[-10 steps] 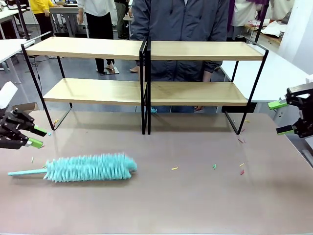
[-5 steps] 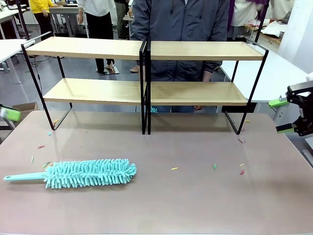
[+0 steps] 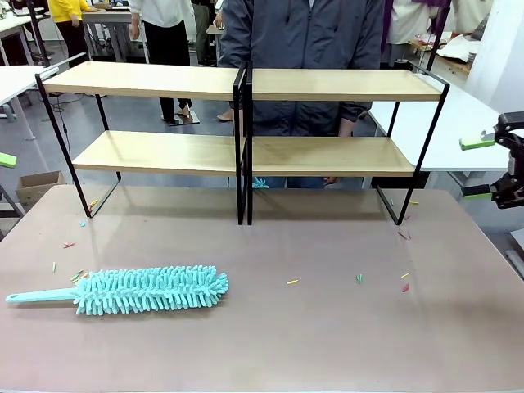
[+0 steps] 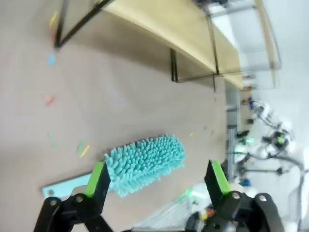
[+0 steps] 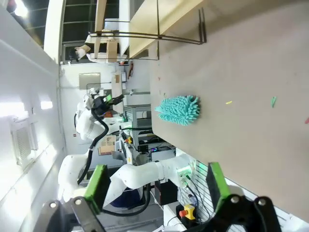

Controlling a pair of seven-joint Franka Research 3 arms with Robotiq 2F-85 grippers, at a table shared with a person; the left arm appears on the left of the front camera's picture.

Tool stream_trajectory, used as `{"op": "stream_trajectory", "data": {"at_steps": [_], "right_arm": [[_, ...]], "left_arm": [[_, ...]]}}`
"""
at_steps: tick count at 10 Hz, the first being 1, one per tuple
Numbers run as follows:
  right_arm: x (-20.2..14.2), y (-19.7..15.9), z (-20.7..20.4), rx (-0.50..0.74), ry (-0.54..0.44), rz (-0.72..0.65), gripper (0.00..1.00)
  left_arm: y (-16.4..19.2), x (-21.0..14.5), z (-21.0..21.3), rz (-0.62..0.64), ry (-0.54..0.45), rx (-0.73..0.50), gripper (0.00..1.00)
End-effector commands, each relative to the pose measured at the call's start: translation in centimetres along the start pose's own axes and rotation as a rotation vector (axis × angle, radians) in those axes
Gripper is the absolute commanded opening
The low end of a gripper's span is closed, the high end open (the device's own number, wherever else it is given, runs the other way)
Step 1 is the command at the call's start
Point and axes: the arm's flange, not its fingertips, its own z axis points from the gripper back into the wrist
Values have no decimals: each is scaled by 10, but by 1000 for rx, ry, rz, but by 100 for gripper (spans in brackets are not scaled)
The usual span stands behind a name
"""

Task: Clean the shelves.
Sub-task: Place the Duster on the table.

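The shelves (image 3: 155,80) stand along the table's far side, four light-wood boards on a black frame, also seen in the left wrist view (image 4: 183,29) and the right wrist view (image 5: 159,19). A teal fluffy duster (image 3: 151,288) lies flat on the table at front left, its handle pointing left, untouched. My left gripper (image 4: 158,176) is open high above the duster (image 4: 145,162); one green pad (image 3: 5,160) of it peeks in at the left edge. My right gripper (image 3: 476,169) hangs open and empty off the table's right edge, far from the duster (image 5: 178,110).
Small coloured scraps (image 3: 359,278) dot the brown table (image 3: 327,344), more at the left (image 3: 68,244). A person in a dark jacket (image 3: 303,33) stands behind the shelves. A cardboard box (image 3: 33,184) sits on the floor at left; a white table (image 3: 467,123) stands at right.
My left gripper pulled away from the duster's handle, up and out past the left edge. The duster now lies free, shifted slightly. My right gripper rose a little.
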Motion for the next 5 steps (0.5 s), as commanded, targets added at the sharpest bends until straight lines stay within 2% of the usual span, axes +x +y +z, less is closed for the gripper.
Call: {"op": "stream_trajectory", "data": {"at_steps": [1, 2, 3, 5], "right_arm": [[3, -12, -7, 49, 31, 20, 100], [4, -11, -15, -22, 33, -2, 100], [1, -4, -2, 14, 14, -3, 100], [1, -4, -2, 14, 14, -3, 100]], "left_arm": [[1, 21, 10, 288, -43, -167, 100], [6, 29, 15, 295, -23, -322, 100], [11, 9, -1, 154, 18, -45, 100], [11, 9, -1, 154, 18, -45, 100]]}}
